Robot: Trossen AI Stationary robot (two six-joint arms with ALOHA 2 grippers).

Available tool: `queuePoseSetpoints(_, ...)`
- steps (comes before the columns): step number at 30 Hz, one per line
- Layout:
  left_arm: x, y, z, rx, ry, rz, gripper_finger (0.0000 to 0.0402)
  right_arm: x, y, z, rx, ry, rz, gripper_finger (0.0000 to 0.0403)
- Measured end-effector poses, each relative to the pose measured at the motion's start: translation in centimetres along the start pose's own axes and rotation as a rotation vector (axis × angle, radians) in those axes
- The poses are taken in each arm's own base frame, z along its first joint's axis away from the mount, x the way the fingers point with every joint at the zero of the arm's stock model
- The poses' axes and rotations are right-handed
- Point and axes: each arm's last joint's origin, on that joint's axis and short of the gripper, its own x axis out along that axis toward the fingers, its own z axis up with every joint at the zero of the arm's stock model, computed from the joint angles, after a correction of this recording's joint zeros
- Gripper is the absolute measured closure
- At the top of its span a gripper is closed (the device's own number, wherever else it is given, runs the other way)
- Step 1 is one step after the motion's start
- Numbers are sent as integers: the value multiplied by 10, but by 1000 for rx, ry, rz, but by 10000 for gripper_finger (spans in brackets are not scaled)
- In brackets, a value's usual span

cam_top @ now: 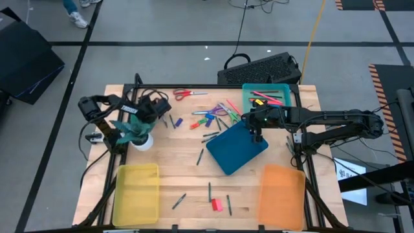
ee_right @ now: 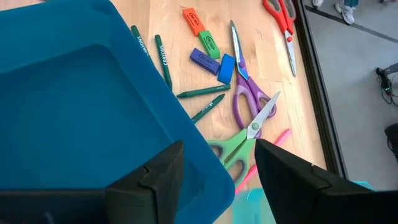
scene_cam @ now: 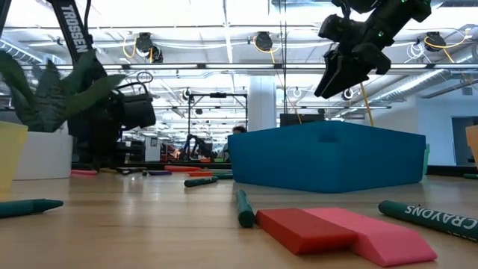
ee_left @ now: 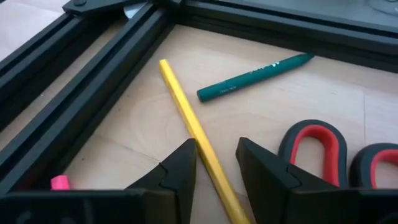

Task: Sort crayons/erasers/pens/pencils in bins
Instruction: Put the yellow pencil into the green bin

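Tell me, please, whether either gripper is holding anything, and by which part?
Nothing is held. The right gripper is open above the blue bin; the left gripper is open.

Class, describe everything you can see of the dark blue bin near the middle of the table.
The dark blue bin is an opaque, shallow rectangular tray of smooth plastic with a low rim and rounded corners. It looks empty and rests flat on the wooden table, turned at an angle to its edges. The right end effector, open, hangs above its far corner, apparently not touching it. Crayons lie close to its edge.
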Motion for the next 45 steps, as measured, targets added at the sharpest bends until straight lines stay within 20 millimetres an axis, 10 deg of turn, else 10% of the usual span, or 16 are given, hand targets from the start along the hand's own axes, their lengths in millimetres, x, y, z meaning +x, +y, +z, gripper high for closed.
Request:
queuePoseSetpoints(11, 2, 3, 0, -82, -5, 22, 280, 0, 0, 1, -5, -7, -2, 213)
queuePoseSetpoints(20, 2, 6, 0, -100, -12, 49, 387, 0, 0, 1, -7, -7, -2, 213)
queuePoseSetpoints(45, -45, -19, 21, -48, 132, -140, 379, -8, -1, -3, 38, 0, 0, 213)
